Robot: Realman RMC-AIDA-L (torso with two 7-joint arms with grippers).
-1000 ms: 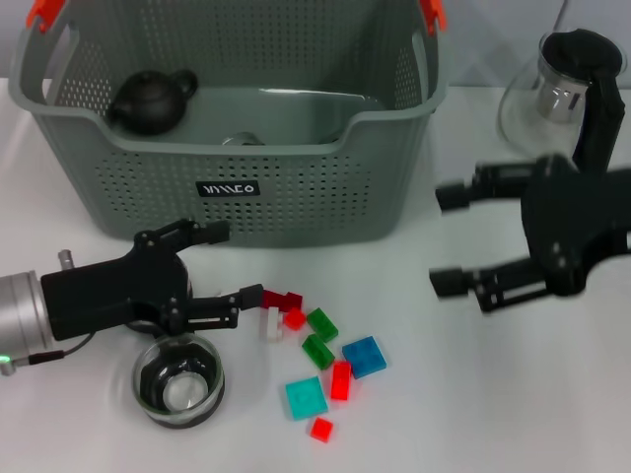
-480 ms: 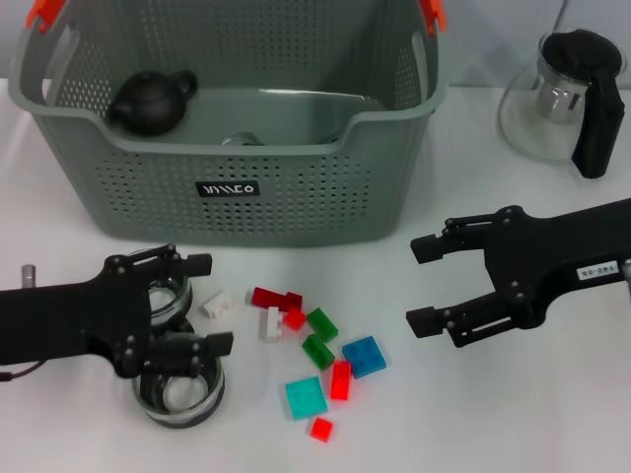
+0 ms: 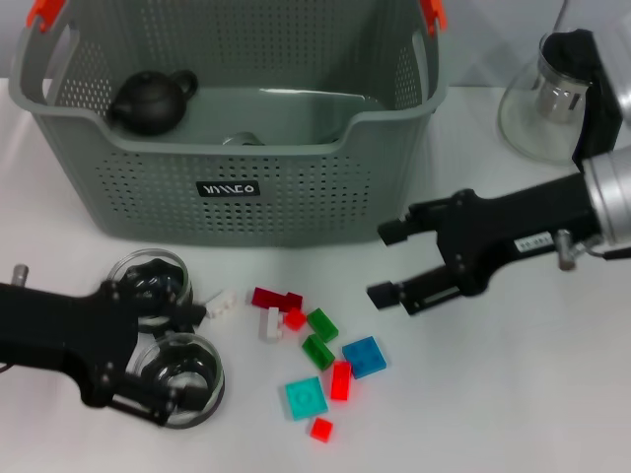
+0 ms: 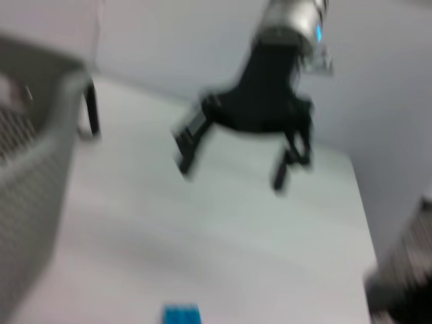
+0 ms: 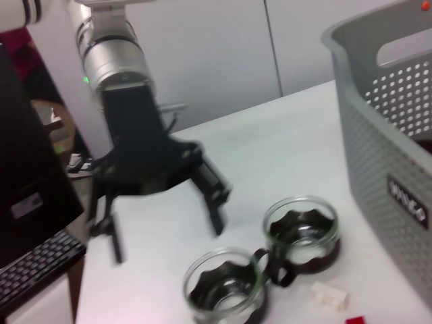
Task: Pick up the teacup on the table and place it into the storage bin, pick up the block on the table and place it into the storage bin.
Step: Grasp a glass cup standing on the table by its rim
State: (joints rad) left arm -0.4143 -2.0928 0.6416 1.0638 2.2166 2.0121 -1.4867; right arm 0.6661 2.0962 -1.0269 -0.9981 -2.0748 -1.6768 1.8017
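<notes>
Setting: white counter point(image 3: 513, 394) under both arms; pale wall behind in the wrist views.
Teacups: two glass teacups with dark inserts stand touching each other near the counter's front-left corner, the nearer one point(image 3: 180, 379) and the farther one point(image 3: 148, 288); both are on the counter, not in the bin.
Blocks: a loose scatter at the counter's front middle; red point(image 3: 275, 298), green point(image 3: 322, 324), blue point(image 3: 364, 356), teal point(image 3: 306, 397), white point(image 3: 220, 304). None binned.
Storage bin: grey perforated storage bin point(image 3: 296, 212) along the counter's back edge, orange clips on the handles; a black teapot point(image 3: 150, 101) lies inside.
Left pincer: left pincer point(image 3: 163, 350) low over the two teacups, fingers spread, nothing pinched as far as the head view shows.
Right pincer: right pincer point(image 3: 387, 263) above the counter just right of the blocks, fingers spread and empty.
Step (judged): approach phase for both picks; neither object is gripped.
Next move (judged): left must settle on one cup rim without knocking its touching neighbour; right must drop onto a single block from the crowded cluster.
Writing: small black label point(image 3: 228, 188) on the bin's front wall, white lettering, not legible; a white tag on the right arm, unreadable.
Other: glass pitcher point(image 3: 552, 99) at the back-right corner.
</notes>
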